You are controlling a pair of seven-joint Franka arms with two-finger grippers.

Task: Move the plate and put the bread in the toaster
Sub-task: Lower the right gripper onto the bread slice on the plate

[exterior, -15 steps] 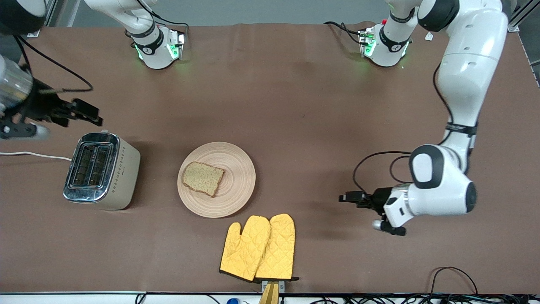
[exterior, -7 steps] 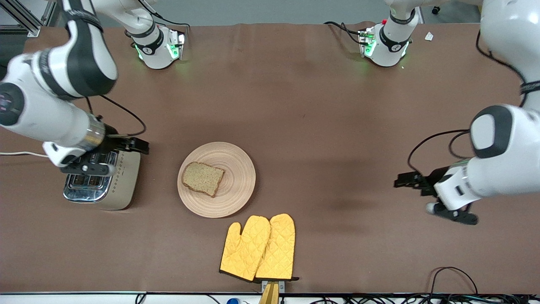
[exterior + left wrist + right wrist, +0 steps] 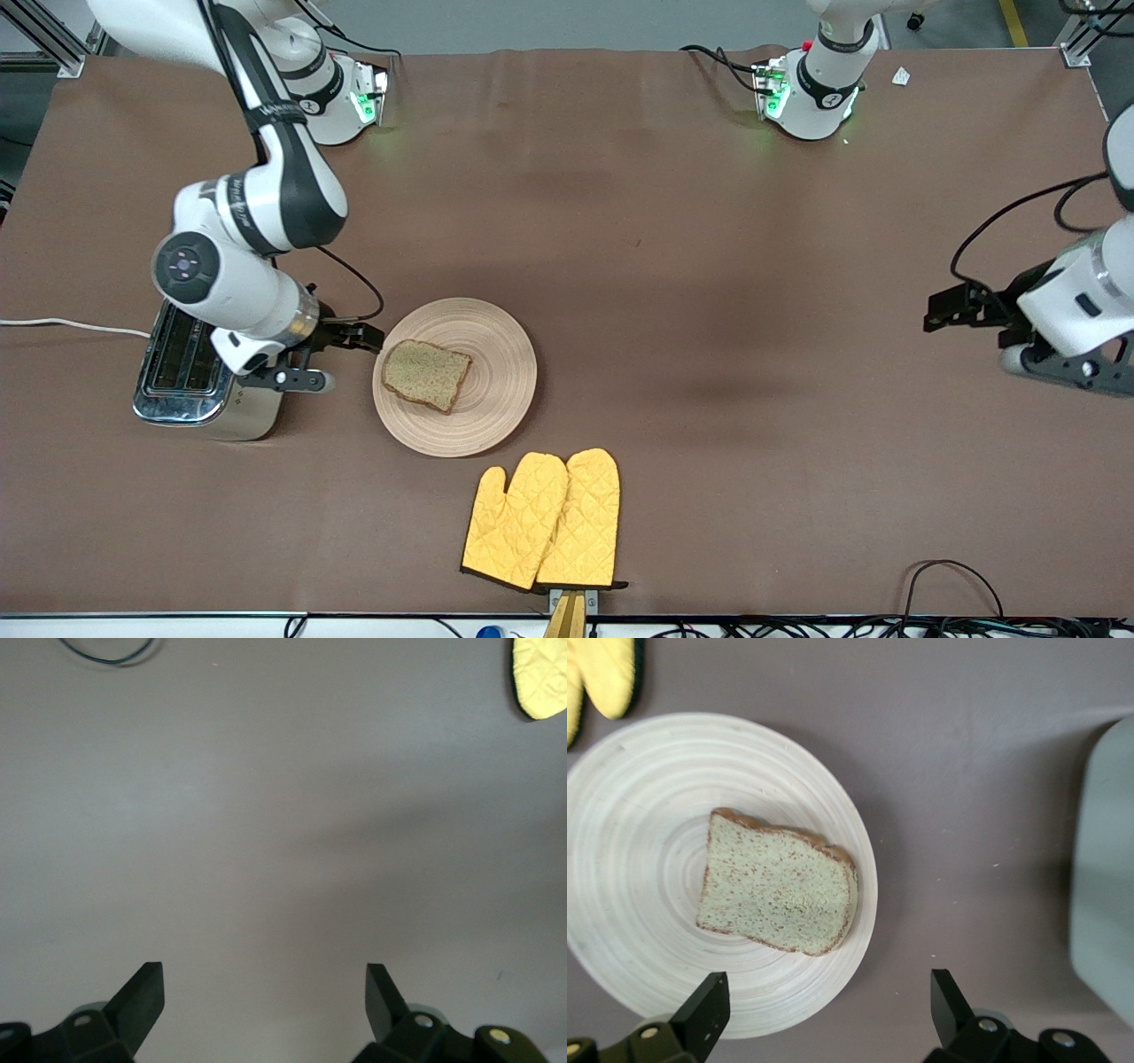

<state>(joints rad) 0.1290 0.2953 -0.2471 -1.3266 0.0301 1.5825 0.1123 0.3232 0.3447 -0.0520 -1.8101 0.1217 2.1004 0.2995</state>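
Observation:
The round tan plate (image 3: 496, 390) lies mid-table with the slice of speckled bread (image 3: 426, 374) on it, off-centre toward the toaster. The cream and chrome toaster (image 3: 177, 377) stands beside the plate toward the right arm's end, partly hidden by the right arm. My right gripper (image 3: 365, 338) hangs open over the gap between toaster and plate, at the plate's rim. The right wrist view shows the bread (image 3: 778, 890), the plate (image 3: 638, 815), the toaster's side (image 3: 1107, 868) and the open, empty gripper (image 3: 830, 985). My left gripper (image 3: 941, 312) is open over bare table at the left arm's end (image 3: 263, 979).
A pair of yellow oven mitts (image 3: 542, 518) lies nearer the front camera than the plate; one tip shows as the mitt (image 3: 542, 673). The toaster's white cord (image 3: 71, 326) runs off the table's end. Black cables (image 3: 952, 576) loop at the front edge.
The right arm swung in from the table's end, passed over the toaster and now hangs at the plate's rim. The left arm drew away toward its own end. Both grippers stayed open.

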